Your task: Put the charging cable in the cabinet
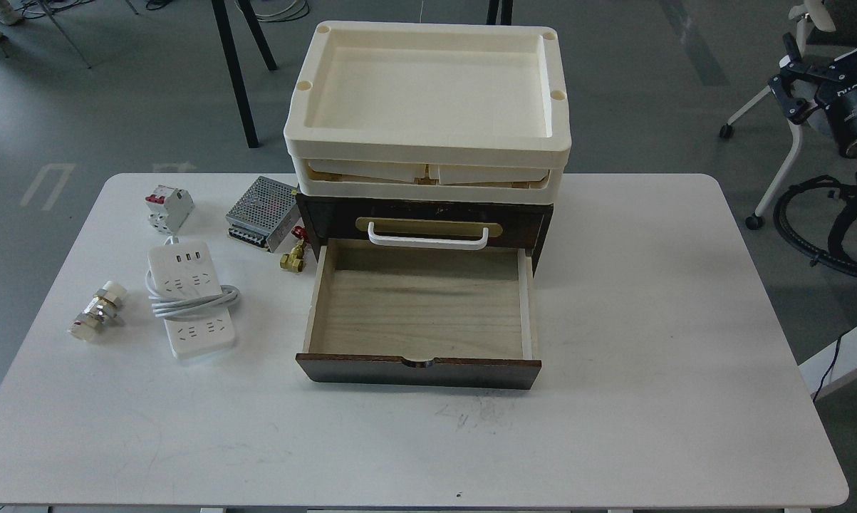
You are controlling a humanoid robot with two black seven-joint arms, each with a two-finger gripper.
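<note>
The charging cable point(190, 300), a white power strip with its white cord coiled around its middle, lies flat on the white table left of the cabinet. The cabinet point(428, 222) is dark brown wood with a white handle point(428, 239) on a gold plate. Its lower drawer point(419, 370) is pulled out, and the pale wood inside is empty. My right gripper point(785, 73) hangs beyond the table's far right corner, far from the cable, with its fingers apart and nothing in it. My left gripper is out of view.
Cream trays point(428, 100) are stacked on the cabinet. A white-and-red circuit breaker point(167, 208), a silver mesh power supply box point(263, 211), a small brass fitting point(293, 258) and a metal coupling point(97, 311) lie around the cable. The table point(649, 320) is bare to the right of the cabinet.
</note>
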